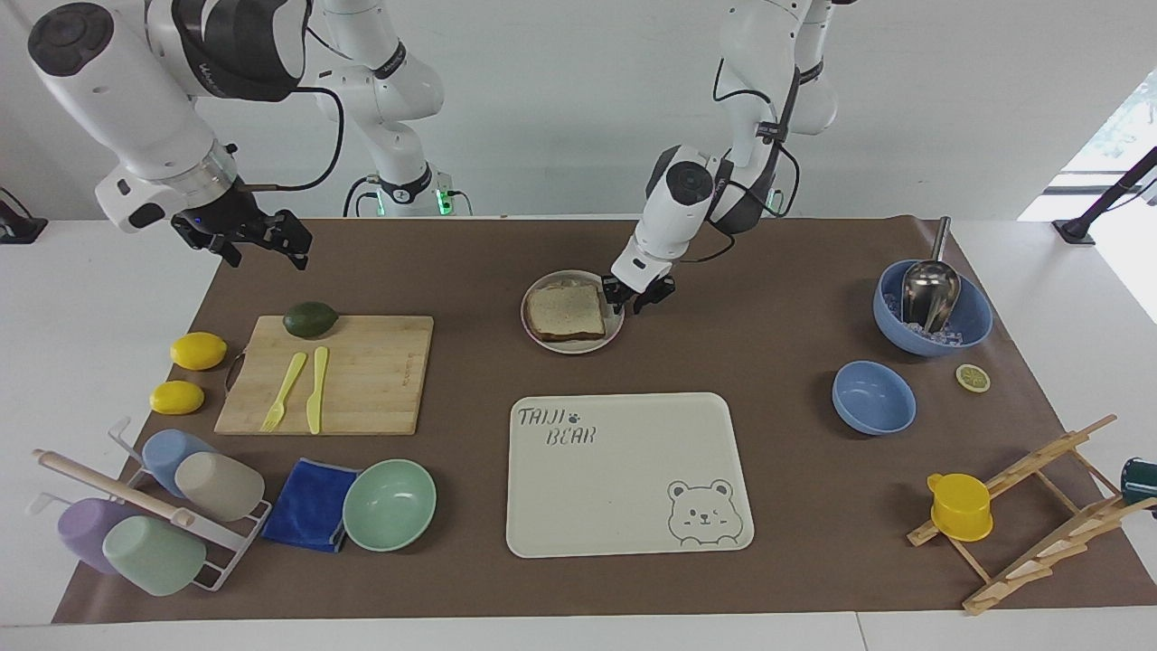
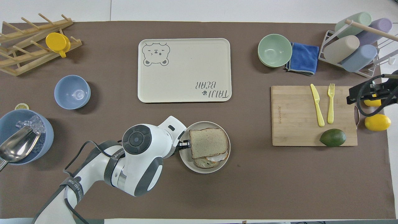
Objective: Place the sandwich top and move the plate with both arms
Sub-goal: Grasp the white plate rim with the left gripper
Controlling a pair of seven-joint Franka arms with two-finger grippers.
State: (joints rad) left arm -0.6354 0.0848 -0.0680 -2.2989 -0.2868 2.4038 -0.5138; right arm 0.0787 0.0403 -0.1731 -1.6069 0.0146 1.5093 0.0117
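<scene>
I have the left tool (image 1: pixel 638 297) low at the plate (image 1: pixel 617 333), on the rim that faces the left arm's end of the counter (image 1: pixel 777 380). Its fingers are partly closed, one over the rim and one just outside it, and they hold nothing. The top (image 1: pixel 566 312) already lies on the sandwich in the plate, skewed a little so the egg slice (image 2: pixel 209 161) peeks out on the side nearer the robots.

What the next move turns on, as I judge it: the plate lies straight ahead of the left tool toward the right arm's end, so a short push in and a close should take the rim. The plate is round, so no axis matters; only the rim does. The left arm is far nearer.

The right tool (image 1: pixel 256 237) hangs with its fingers apart over the counter's edge at the right arm's end, well apart from the plate, holding nothing. It has to cross above the board (image 1: pixel 366 372) and avocado (image 1: pixel 310 318).

The tray (image 1: pixel 624 470) lies farther from the robots than the plate, with bare brown mat (image 1: pixel 470 271) between them.
</scene>
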